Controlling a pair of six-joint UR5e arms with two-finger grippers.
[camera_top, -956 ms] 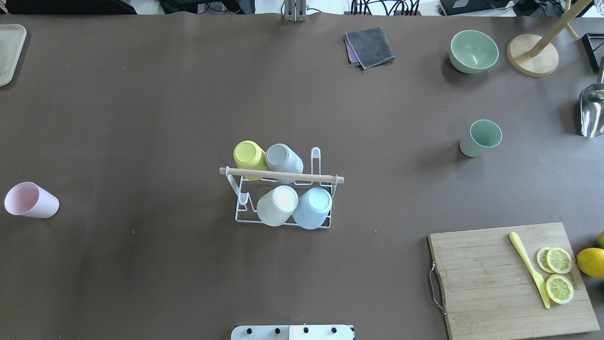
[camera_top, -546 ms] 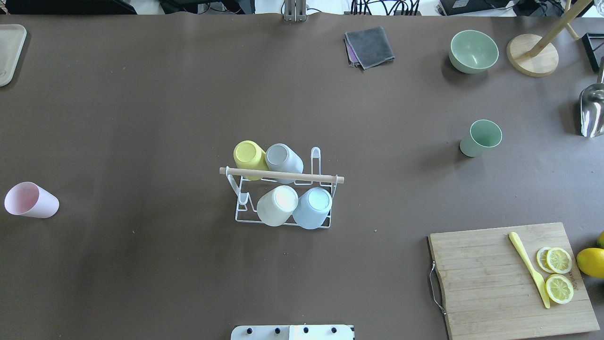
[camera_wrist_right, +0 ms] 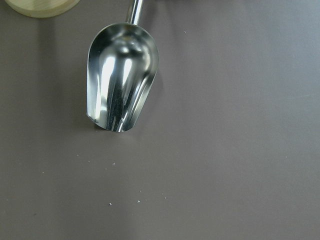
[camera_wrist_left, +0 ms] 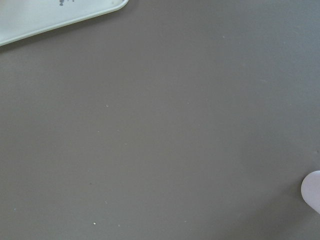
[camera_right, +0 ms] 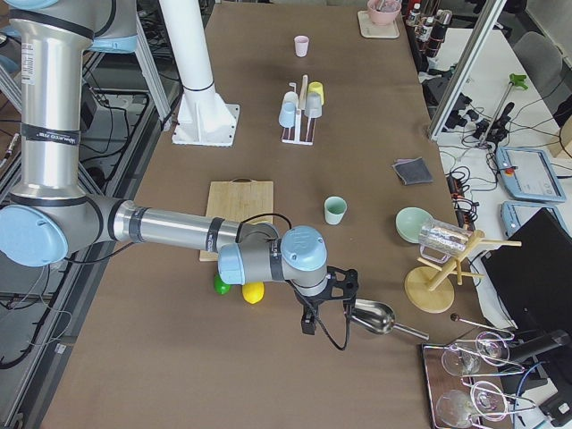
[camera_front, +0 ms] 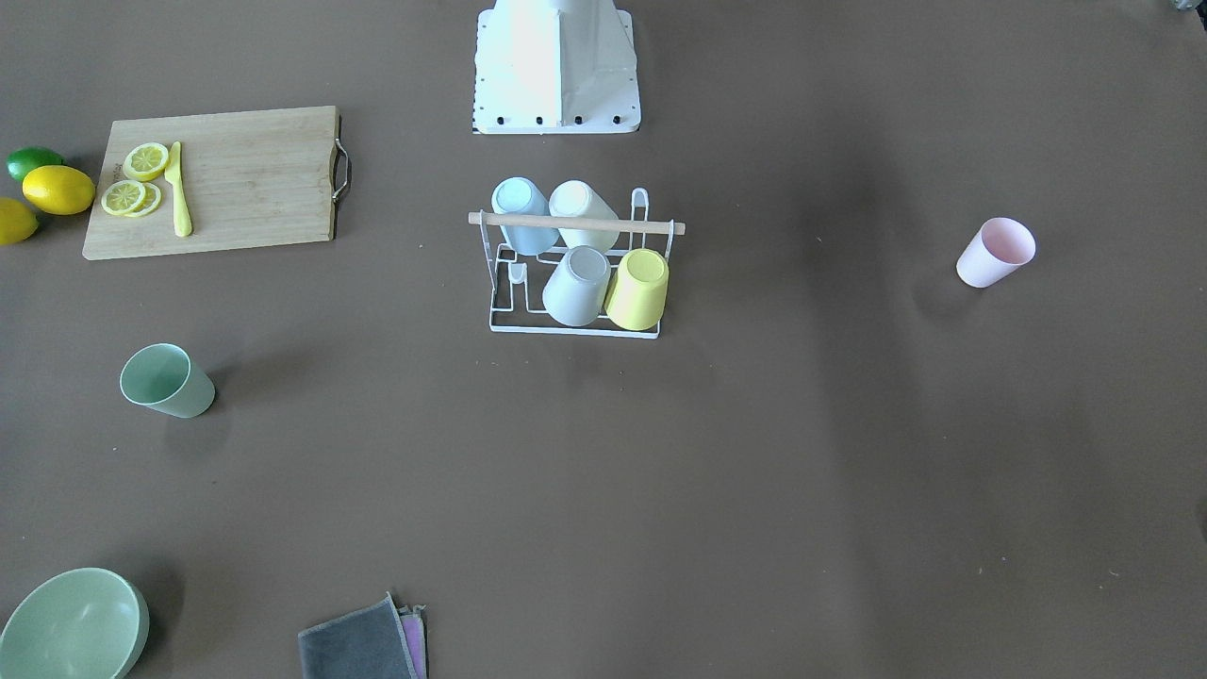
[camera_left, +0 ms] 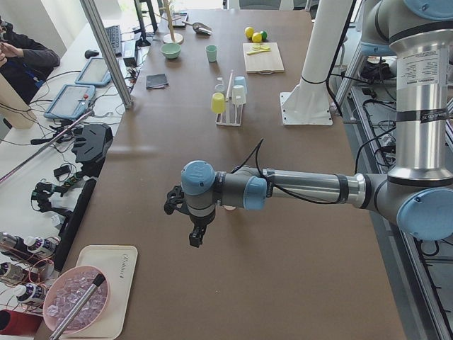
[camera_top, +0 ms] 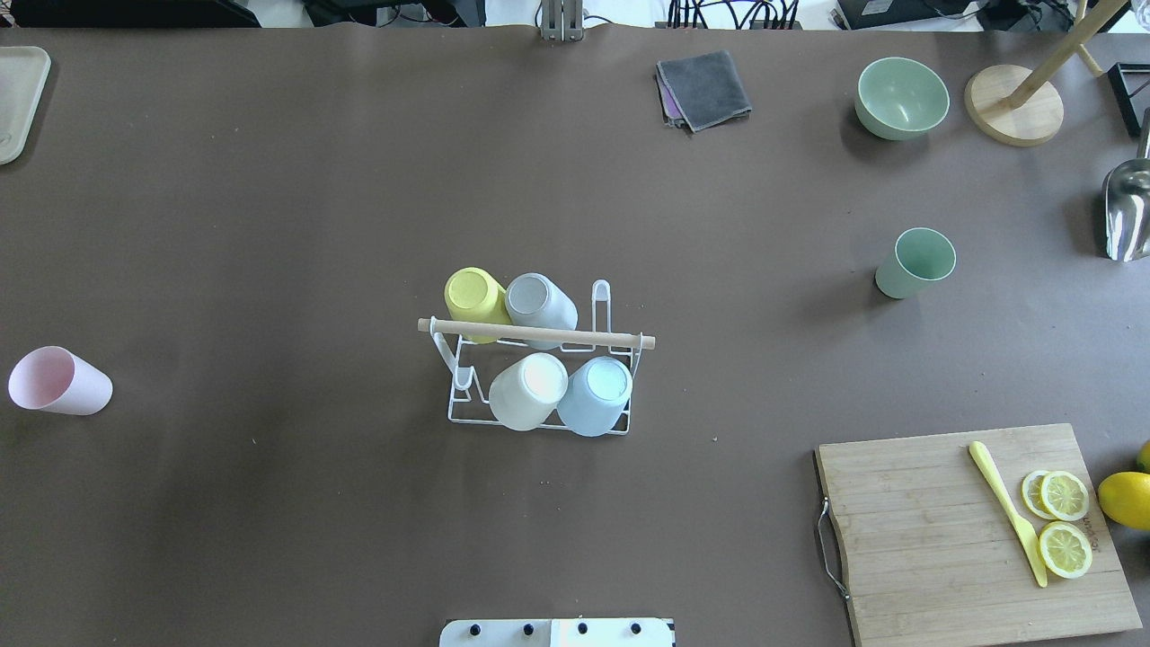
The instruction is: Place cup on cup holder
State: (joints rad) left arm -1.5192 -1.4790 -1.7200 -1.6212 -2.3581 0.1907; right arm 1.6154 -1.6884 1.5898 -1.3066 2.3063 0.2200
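Left gripper (camera_left: 194,239) near pink cup (camera_top: 59,381), open or closed unclear.

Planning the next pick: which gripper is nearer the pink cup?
Left. The left gripper hovers near the pink cup; the right gripper hangs over the metal scoop, far across.

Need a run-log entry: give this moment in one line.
cup holder: four cups, two pegs free | pink cup, green cup: on table | left gripper, right gripper: state unclear

My long brown surface (camera_top: 269,180) lies evenly lit, with a white side desk (camera_left: 21,152) carrying tablets (camera_left: 69,100) beyond an aluminium post (camera_left: 107,53) along one edge.
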